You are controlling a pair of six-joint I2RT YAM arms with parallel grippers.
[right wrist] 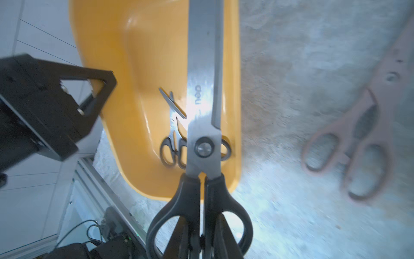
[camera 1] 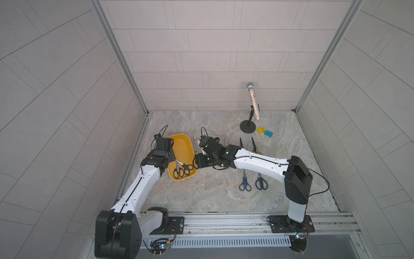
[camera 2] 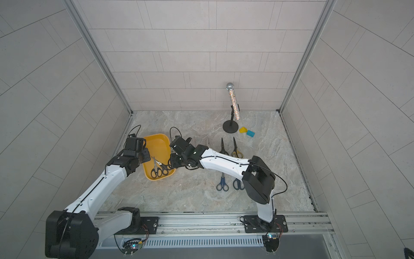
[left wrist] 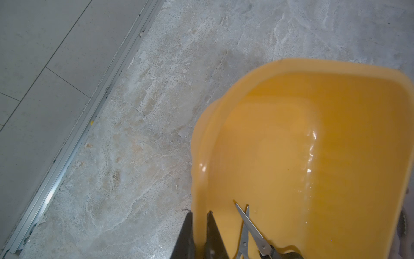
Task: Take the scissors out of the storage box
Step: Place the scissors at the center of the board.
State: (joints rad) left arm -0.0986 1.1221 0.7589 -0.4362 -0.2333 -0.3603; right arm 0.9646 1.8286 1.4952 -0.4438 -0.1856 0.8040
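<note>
The yellow storage box [camera 1: 181,145] [camera 2: 156,145] lies at the left of the table. My left gripper [camera 1: 172,156] [left wrist: 200,213] is shut on its left wall, one finger inside and one outside. More black-handled scissors [camera 1: 181,170] [left wrist: 246,224] lie at the near end of the box. My right gripper [right wrist: 201,217] is shut on the handles of a large black-handled pair of scissors [right wrist: 202,89]. That pair hangs over the box's right rim [right wrist: 233,67], blades pointing away. In both top views the right gripper [camera 1: 198,160] sits just right of the box.
Two blue-handled scissors [camera 1: 244,183] [camera 1: 261,181], a black pair [camera 1: 241,143] and a yellow-and-black pair [camera 1: 254,145] lie on the table to the right. Pink shears [right wrist: 358,134] lie beside the box. A microphone stand [camera 1: 248,127], yellow block [camera 1: 260,129] and teal block [camera 1: 268,133] stand at the back right.
</note>
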